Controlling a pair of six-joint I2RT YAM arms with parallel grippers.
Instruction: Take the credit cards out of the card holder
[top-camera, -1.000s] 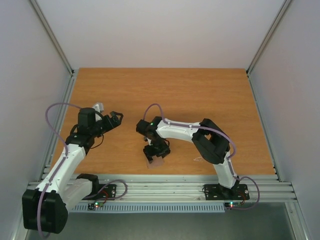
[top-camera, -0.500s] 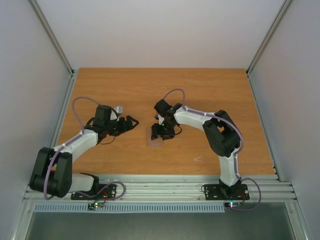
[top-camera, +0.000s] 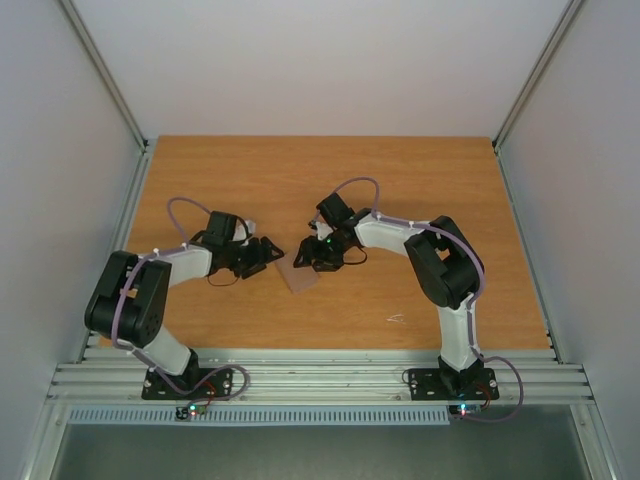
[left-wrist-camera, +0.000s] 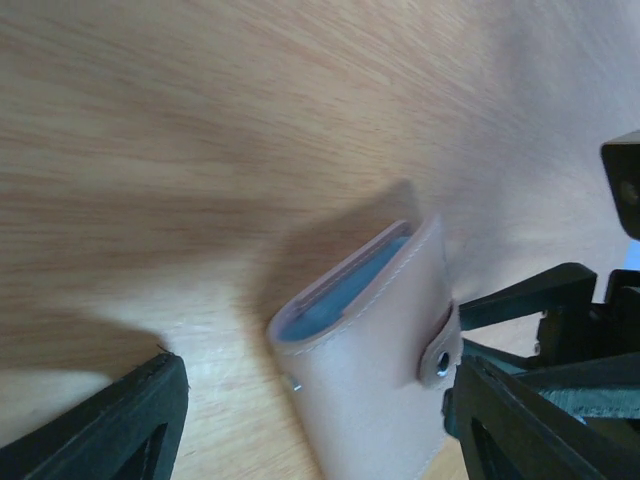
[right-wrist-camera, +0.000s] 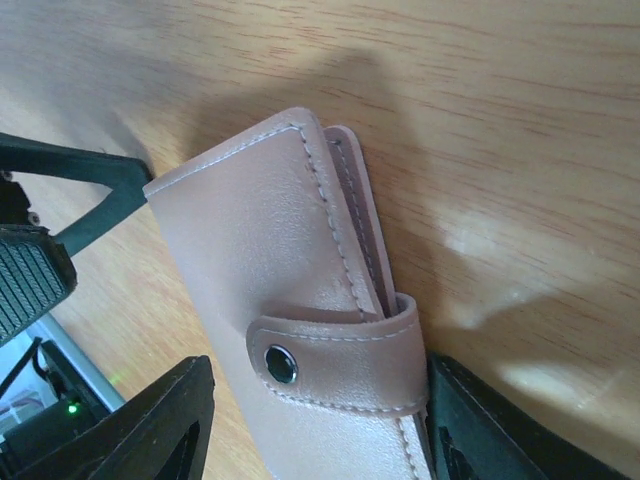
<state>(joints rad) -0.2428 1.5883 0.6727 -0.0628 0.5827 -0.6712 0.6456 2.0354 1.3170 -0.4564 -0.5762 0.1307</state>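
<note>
Right end effector (right-wrist-camera: 320, 372): still partly open at the card holder's strap edge, not pinching it yet.
Left end effector (left-wrist-camera: 315, 378): spread wide, with the holder in its gap; you see no contact.
Holder: mid-bench (top-camera: 400, 180), between both arms, snapped shut, long axis pointing away from the right end effector.
Next move, likely: bring your left onto the free end.
Views: the left wrist shows you blue-grey lining at the mouth; the right wrist shows only the tan outside and the snap (right-wrist-camera: 281, 364).
Cards: none distinguishable.

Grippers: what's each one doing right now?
Left gripper: open, the card holder between its fingers, not gripped.
Right gripper: closing on the card holder, not gripping it yet.
</note>
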